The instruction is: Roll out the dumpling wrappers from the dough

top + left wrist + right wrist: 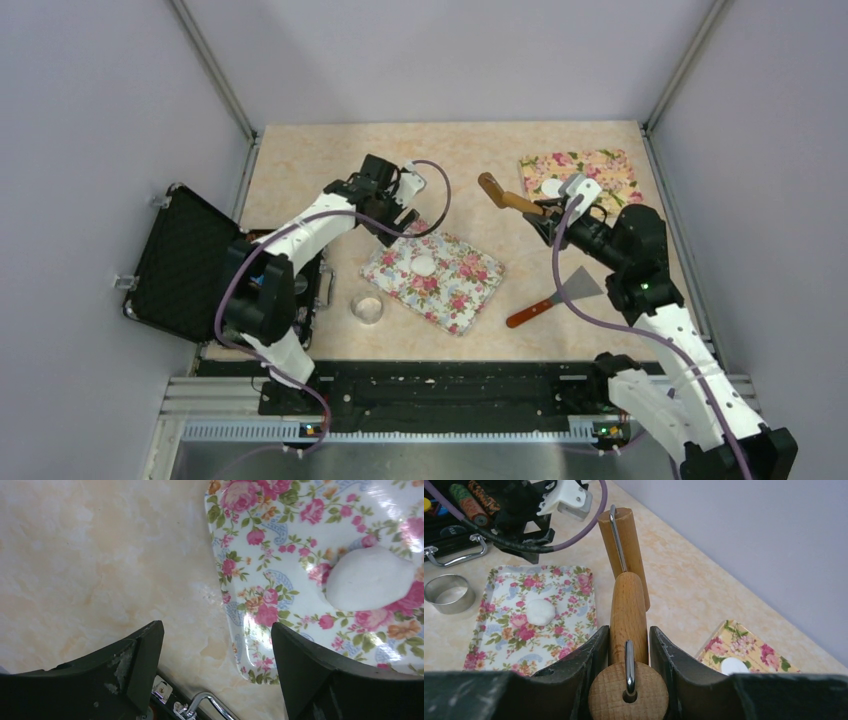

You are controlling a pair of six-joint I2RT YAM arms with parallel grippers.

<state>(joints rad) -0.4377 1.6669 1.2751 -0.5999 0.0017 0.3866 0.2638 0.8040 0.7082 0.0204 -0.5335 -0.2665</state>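
right gripper point(629, 630) clamps light wooden rolling pin point(628, 600); left gripper point(217, 630) open.
we see the flat white wrapper disc point(733, 666) cut off.

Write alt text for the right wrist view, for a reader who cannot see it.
The right pincer grips the handle of a wooden roller, which points away from the camera. To its left a white dough lump sits on a floral mat; at lower right a flat wrapper lies on a second mat.
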